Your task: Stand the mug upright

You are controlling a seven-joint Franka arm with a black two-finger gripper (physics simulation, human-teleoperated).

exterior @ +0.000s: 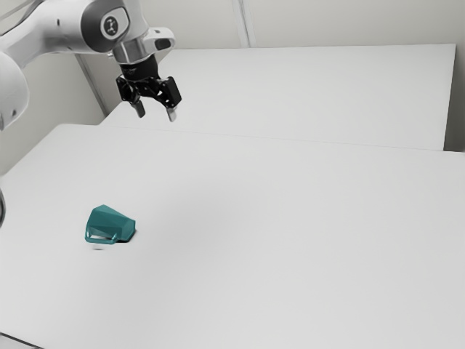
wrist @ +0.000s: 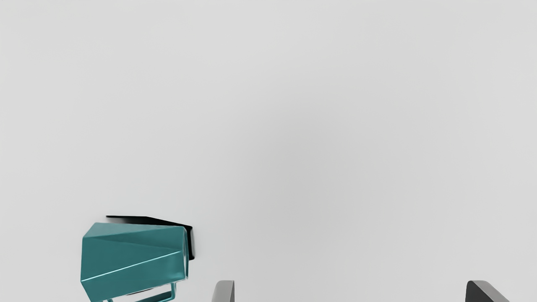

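Closest to the wrist camera, two slim fingers (wrist: 224, 292) of the black gripper (exterior: 156, 115), with jaws spread wide apart and pale tabletop visible between them. Outside that gap, off to the side of one finger, a teal, faceted mug (exterior: 110, 222), lying on its side, not upright. In the exterior view, down on the white table (exterior: 290, 247) toward the left, well apart from the raised gripper, with handle (exterior: 102, 241) facing the camera. Along the mug's side opposite the handle, a dark shadow (wrist: 165, 221). Reaching in from the exterior view's upper left, a white arm (exterior: 69, 27).
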